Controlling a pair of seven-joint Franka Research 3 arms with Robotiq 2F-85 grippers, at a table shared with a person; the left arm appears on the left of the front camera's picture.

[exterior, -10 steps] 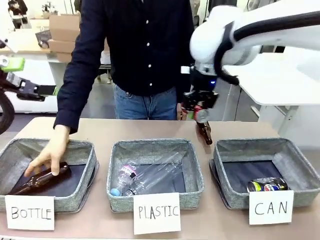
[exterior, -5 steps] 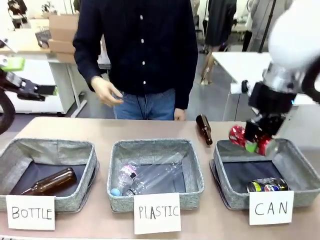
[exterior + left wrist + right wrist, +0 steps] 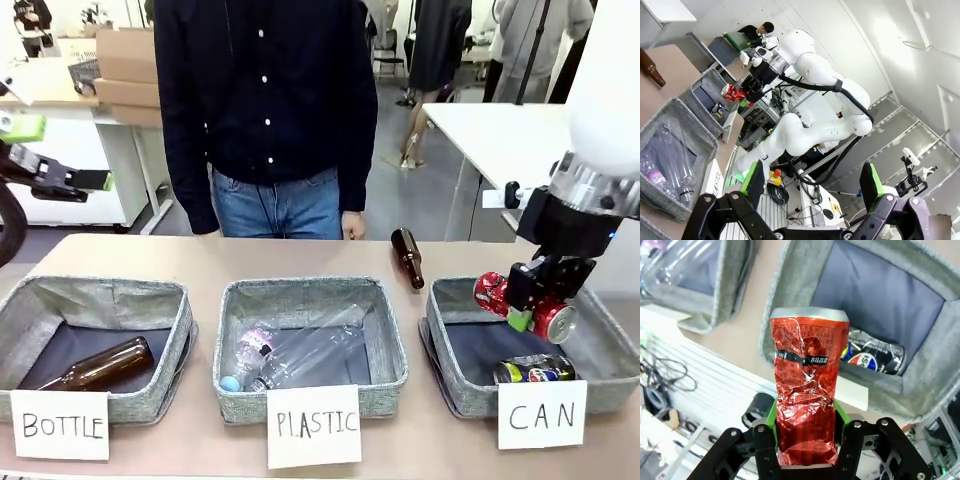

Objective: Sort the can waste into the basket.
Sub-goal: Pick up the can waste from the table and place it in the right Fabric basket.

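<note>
My right gripper (image 3: 530,305) is shut on the crumpled red can (image 3: 490,292), holding it sideways just above the grey CAN basket (image 3: 452,325). In the right wrist view the red can (image 3: 807,385) stands between the green pads of the right gripper (image 3: 805,440), over the basket's near rim (image 3: 790,305). The dark can with blue and yellow print (image 3: 535,371) lies inside the basket, and shows in the right wrist view as the dark can (image 3: 872,357). My left gripper (image 3: 812,185) is open and holds nothing, raised at the far left, the left gripper (image 3: 62,155).
A brown bottle (image 3: 407,257) lies on the table just behind the CAN basket. The PLASTIC basket (image 3: 310,290) holds clear bottles (image 3: 290,355). The BOTTLE basket (image 3: 100,295) holds a brown bottle (image 3: 100,365). A person (image 3: 270,100) stands at the far edge.
My right gripper carried the red can from the far middle of the table rightward over the CAN basket. The person's hand left the BOTTLE basket and drew back.
</note>
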